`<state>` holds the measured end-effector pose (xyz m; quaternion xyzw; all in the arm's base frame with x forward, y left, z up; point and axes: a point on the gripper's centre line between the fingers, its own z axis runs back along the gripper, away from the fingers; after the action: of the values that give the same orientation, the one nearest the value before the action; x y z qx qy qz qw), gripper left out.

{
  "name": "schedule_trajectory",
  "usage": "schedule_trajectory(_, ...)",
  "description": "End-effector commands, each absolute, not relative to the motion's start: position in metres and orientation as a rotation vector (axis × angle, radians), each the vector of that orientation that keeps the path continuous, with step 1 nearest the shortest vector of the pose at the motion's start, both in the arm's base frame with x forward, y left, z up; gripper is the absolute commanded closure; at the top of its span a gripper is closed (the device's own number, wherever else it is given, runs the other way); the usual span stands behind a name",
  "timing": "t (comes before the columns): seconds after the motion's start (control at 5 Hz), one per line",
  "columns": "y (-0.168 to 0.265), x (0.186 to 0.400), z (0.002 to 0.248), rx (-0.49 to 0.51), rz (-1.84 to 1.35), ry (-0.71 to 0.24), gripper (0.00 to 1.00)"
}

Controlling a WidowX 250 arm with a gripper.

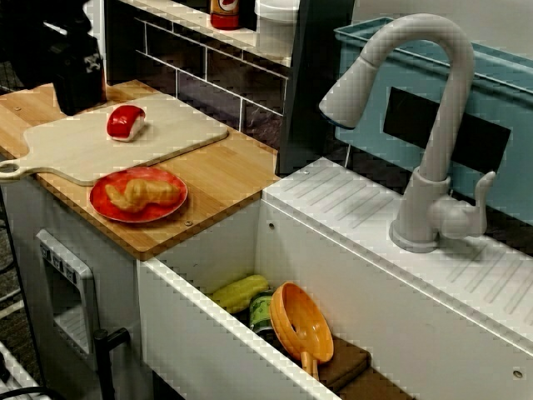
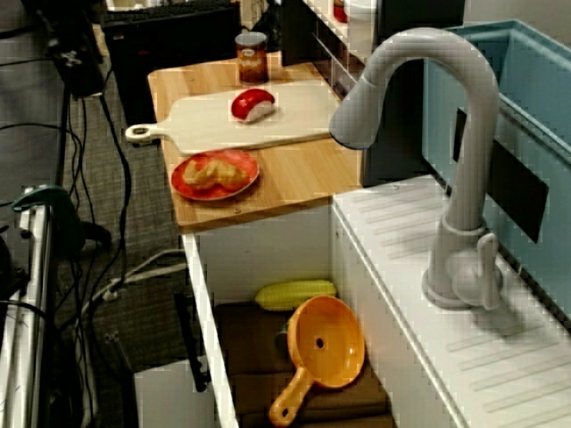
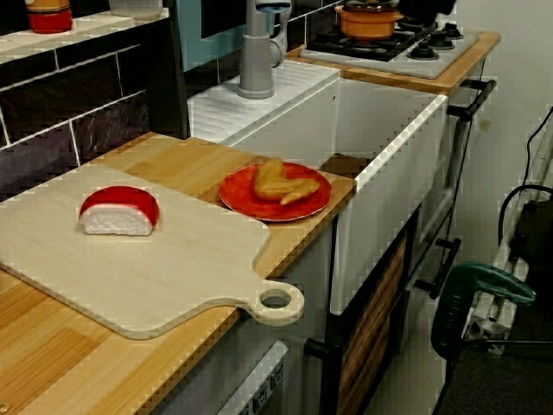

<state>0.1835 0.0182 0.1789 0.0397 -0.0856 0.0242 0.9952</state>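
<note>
Gripper [image 1: 79, 93] shows only as a dark mass at the counter's back left corner in the view over the sink; we cannot tell whether its jaws are wide or narrow. Nearest to it, the red-and-white sushi piece [image 1: 125, 122] lies on the cutting board [image 1: 179, 133], apart from the gripper. Just beside the board is a red plate [image 1: 133, 215] with fried food [image 1: 143, 194]. In the sink [image 1: 216, 242] are corn [image 1: 240, 292] and an orange strainer [image 1: 300, 321].

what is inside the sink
In the sink, an ear of corn, an orange pan and a green can lie on brown cloths. The pan covers most of the can; whatever lies under the cloths is hidden.
</note>
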Motion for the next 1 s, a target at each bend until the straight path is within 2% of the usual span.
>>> schedule_trajectory(0.0,0.042,0.212,0.160,0.071,0.068,-0.208,0.00)
schedule_trajectory(0.2,0.054,0.229,0.147,0.100,0.100,-0.260,0.00)
schedule_trajectory(0.4,0.061,0.235,0.140,0.120,0.129,-0.269,0.00)
schedule_trajectory(0.8,0.061,0.235,0.140,0.120,0.129,-0.269,0.00)
